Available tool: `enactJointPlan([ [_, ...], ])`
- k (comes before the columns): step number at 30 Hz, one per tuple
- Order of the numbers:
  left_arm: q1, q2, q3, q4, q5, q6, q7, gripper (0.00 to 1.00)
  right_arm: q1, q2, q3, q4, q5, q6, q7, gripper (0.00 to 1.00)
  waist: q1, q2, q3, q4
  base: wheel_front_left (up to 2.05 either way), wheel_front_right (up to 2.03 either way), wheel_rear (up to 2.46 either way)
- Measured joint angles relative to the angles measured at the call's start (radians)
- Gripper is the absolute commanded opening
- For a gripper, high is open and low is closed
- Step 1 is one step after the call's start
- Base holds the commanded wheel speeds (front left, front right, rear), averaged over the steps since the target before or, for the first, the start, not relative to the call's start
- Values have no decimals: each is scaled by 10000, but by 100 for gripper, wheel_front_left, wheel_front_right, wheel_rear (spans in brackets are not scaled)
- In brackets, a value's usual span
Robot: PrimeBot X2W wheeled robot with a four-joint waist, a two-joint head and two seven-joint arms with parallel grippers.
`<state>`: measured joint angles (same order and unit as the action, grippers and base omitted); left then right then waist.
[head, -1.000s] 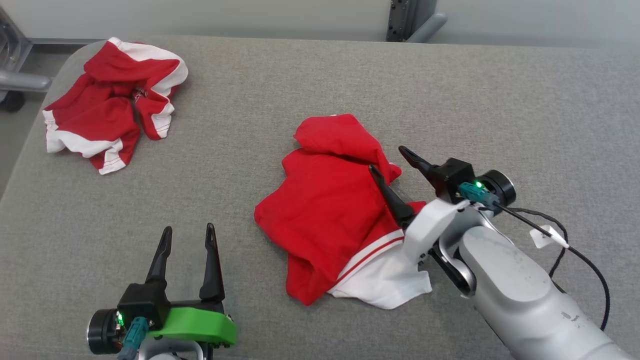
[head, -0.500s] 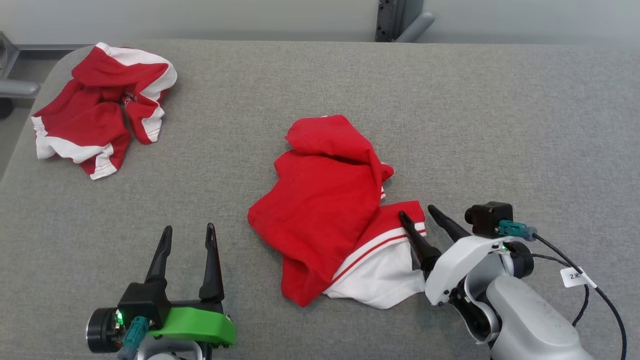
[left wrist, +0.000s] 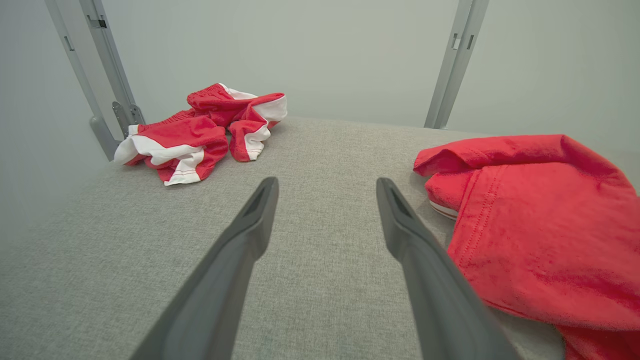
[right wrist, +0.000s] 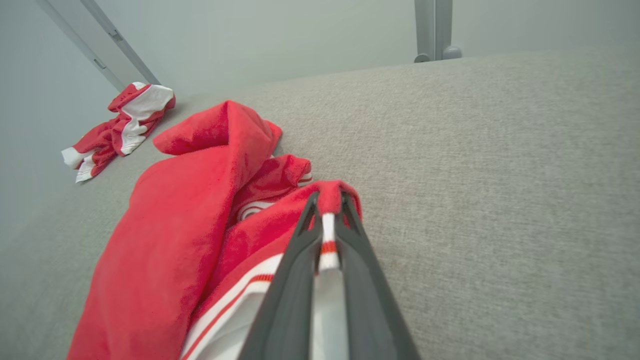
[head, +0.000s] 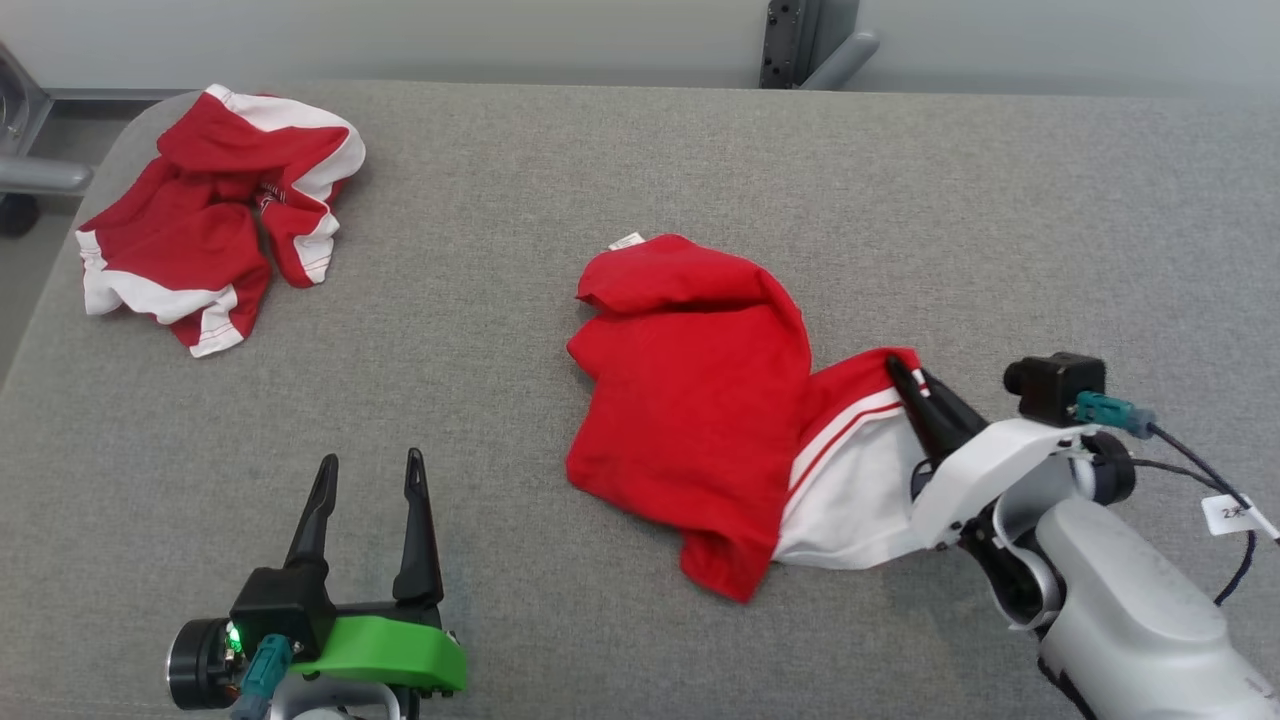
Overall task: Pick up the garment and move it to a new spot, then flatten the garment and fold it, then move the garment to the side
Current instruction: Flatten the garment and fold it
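A crumpled red and white garment [head: 700, 400] lies near the middle of the grey padded table [head: 600, 170]. My right gripper [head: 905, 375] is shut on the garment's striped red and white edge at its right side. In the right wrist view the fabric [right wrist: 327, 235] is pinched between the two dark fingers [right wrist: 295, 260]. My left gripper [head: 368, 470] stands open at the lower left, well apart from the garment, with nothing between its fingers. The left wrist view shows the garment [left wrist: 540, 220] to the right of the open fingers [left wrist: 250, 235].
A second red and white garment [head: 215, 215] lies bunched at the table's far left corner, also seen as a heap [left wrist: 200, 132] in the left wrist view. A grey metal post [head: 810, 40] stands behind the table. The right arm's cable [head: 1200, 480] trails at the right.
My right gripper moved down to the garment's striped edge, shut on it and pulled it to the right, dragging the garment along. The left gripper has stayed where it was.
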<state>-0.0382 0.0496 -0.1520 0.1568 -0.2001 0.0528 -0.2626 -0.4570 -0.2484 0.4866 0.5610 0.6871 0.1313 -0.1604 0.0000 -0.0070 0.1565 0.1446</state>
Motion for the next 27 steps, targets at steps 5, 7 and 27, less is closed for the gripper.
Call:
enactJointPlan([
  [5, 36, 0, -29, 0, 0, 0, 0, 100, -445, -637, -721, 389, -642, 0, -48, 0, 0, 0, -48, -108, 0, 0, 0],
  [7, 58, 0, -42, 0, 2, 0, 2, 100, -616, -796, -1011, 594, -773, 0, 54, 0, 0, 0, -51, -135, 0, 0, 0],
  [27, 152, 0, -213, 79, 88, -61, 2, 100, -1616, -993, -2830, 3674, -2755, 0, -853, 100, 0, 0, -91, -219, 0, 0, 0],
])
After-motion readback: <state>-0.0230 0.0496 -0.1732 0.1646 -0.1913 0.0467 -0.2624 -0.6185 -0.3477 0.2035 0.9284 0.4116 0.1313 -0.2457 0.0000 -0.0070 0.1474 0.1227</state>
